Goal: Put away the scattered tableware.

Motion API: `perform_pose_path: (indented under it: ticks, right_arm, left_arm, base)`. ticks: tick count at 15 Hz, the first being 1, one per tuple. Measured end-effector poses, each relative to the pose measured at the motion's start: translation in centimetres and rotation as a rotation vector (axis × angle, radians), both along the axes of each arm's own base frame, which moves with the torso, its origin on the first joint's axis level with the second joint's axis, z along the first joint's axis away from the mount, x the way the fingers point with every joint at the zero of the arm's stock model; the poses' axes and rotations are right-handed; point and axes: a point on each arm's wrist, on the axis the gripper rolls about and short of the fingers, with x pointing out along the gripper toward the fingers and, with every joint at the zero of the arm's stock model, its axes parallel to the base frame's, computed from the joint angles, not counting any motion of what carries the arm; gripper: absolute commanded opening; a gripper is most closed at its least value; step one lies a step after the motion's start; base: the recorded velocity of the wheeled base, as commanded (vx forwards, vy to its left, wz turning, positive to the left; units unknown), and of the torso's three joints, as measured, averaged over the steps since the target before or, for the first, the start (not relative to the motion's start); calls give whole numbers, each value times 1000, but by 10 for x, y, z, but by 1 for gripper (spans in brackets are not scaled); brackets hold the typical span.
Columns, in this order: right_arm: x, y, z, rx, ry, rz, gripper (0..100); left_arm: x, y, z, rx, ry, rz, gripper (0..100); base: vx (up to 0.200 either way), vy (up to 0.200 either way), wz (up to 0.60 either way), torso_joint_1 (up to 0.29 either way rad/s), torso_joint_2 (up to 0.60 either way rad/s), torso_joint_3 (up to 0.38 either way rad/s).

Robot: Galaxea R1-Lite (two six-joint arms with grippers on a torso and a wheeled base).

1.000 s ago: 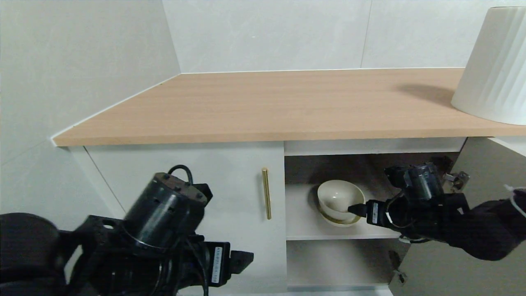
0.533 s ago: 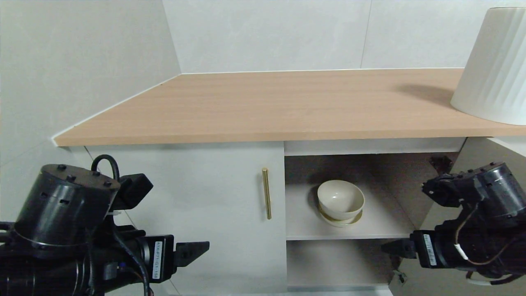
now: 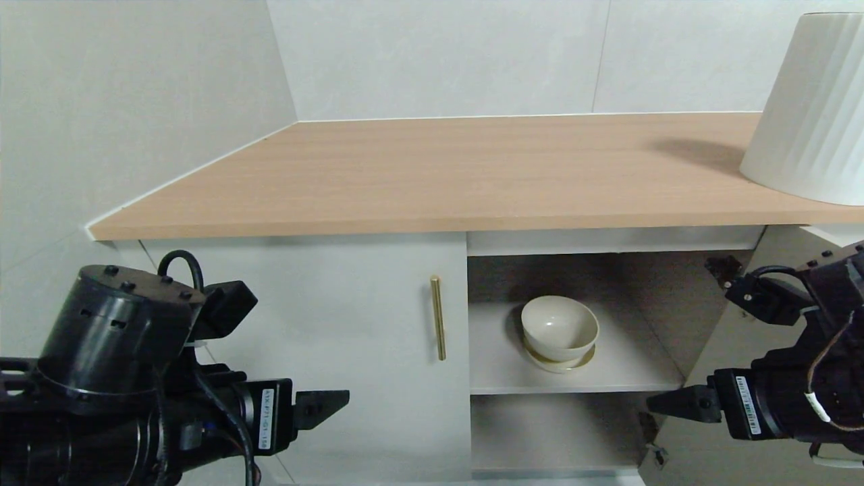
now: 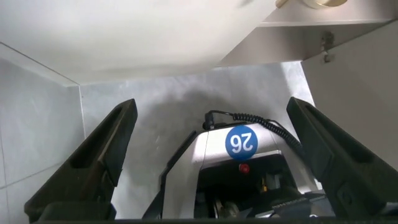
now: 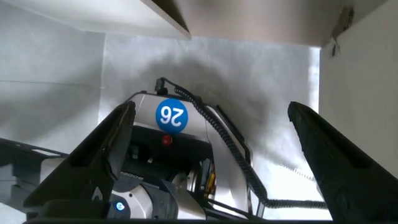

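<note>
1. Looking through the head camera, I see the cupboard (image 3: pixel 607 240) with its right-hand side standing open. A shelf (image 3: pixel 496 361) splits that side into an upper and a lower compartment (image 3: pixel 540 425).
2. A cream bowl (image 3: pixel 559 327) sits upright in the upper compartment, resting on a small plate (image 3: pixel 560 365) whose rim shows beneath it at the front.
3. Bowl and plate stand together on the shelf, toward the left half of the opening, and neither gripper touches them.
4. The left door (image 3: pixel 304 297) is shut. Its brass handle (image 3: pixel 437 317) runs upright along the door's right edge, just beside the opening.
5. The right door (image 3: pixel 688 452) is swung outward at the right edge of my view, with a hinge (image 3: pixel 723 266) showing at the top corner of the opening.
6. My left gripper (image 3: pixel 322 405) hangs low in front of the shut door, to the left of the handle and pointing right. On its wrist camera the fingers (image 4: pixel 93 162) are spread wide and hold nothing.
7. My right gripper (image 3: pixel 675 403) sits low on the right, in front of the open door. Its tip points left at about the height of the lower compartment, well apart from the bowl.
8. On the right wrist camera its fingers (image 5: pixel 329 162) are spread just as wide, also holding nothing.
9. A wooden countertop (image 3: pixel 439 175) runs above the cupboard, with a white ribbed lampshade (image 3: pixel 810 108) standing at its right end.
</note>
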Motion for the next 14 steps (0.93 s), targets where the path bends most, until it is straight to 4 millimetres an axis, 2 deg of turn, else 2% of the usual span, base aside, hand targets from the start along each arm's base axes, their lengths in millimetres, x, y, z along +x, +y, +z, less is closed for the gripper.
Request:
perform_pose_path:
  ticks: [14]
  right_arm:
    - [-2,-1,-3,-10,11,7,100]
  left_arm:
    - [0,-1,-4,9,14,-3,100]
  base:
    - [-200,0,0,4,1,2]
